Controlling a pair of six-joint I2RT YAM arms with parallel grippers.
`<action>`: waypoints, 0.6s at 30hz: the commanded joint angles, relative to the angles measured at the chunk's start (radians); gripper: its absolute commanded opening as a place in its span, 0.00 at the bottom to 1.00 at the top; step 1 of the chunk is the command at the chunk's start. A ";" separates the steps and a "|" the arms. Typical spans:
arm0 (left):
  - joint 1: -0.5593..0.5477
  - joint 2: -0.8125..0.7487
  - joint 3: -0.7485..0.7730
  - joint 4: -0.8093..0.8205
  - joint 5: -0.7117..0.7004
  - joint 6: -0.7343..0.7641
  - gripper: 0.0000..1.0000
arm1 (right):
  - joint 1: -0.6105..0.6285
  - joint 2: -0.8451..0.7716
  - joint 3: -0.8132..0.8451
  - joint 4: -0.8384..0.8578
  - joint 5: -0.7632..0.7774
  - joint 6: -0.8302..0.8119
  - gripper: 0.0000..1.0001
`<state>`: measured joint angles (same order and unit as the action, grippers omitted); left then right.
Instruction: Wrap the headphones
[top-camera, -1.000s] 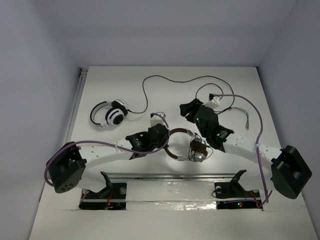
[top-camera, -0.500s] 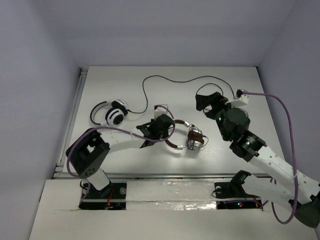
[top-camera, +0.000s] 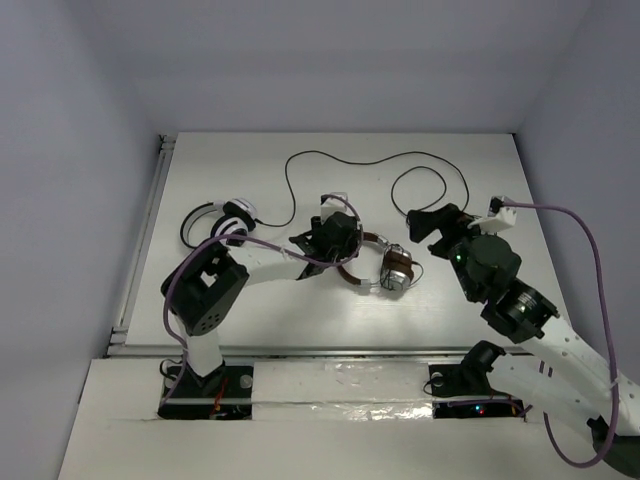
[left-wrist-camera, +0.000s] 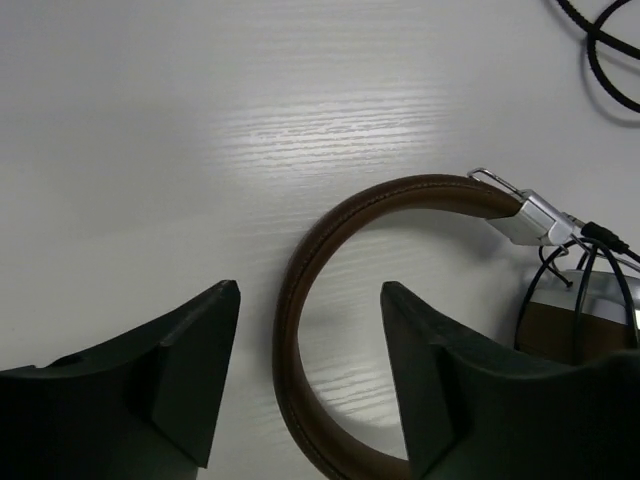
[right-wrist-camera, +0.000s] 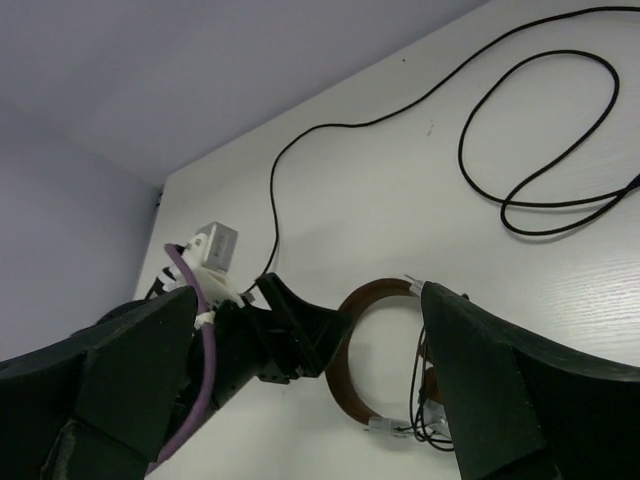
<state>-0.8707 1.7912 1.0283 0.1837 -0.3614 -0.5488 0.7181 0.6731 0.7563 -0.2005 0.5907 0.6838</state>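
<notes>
Our left tool (left-wrist-camera: 311, 290), fingers spread and empty, hovers over the headphones (left-wrist-camera: 400, 190) to pin them; next, we judge, the right tool (right-wrist-camera: 310, 300), likewise spread, must catch the loose cable (right-wrist-camera: 272, 210).

Top overhead, far; 2 wrist views near, seemingly sharing headband (left-wrist-camera: 290, 310).

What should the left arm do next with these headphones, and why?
Probably lower the left gripper a little and close on the brown headband. Its jaws are open, the band's curve lies between them, and nothing is gripped yet.
</notes>
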 joint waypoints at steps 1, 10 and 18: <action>-0.002 -0.143 0.027 0.020 -0.005 0.001 0.60 | -0.006 -0.041 0.061 -0.075 0.000 -0.029 1.00; -0.002 -0.704 -0.119 -0.052 0.010 0.033 0.99 | -0.006 -0.262 0.169 -0.198 -0.052 -0.078 0.91; 0.007 -1.015 -0.129 -0.208 -0.022 0.059 0.99 | -0.006 -0.418 0.192 -0.275 -0.026 -0.070 1.00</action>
<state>-0.8684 0.8108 0.9234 0.0608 -0.3618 -0.5163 0.7181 0.2699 0.9417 -0.4194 0.5545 0.6323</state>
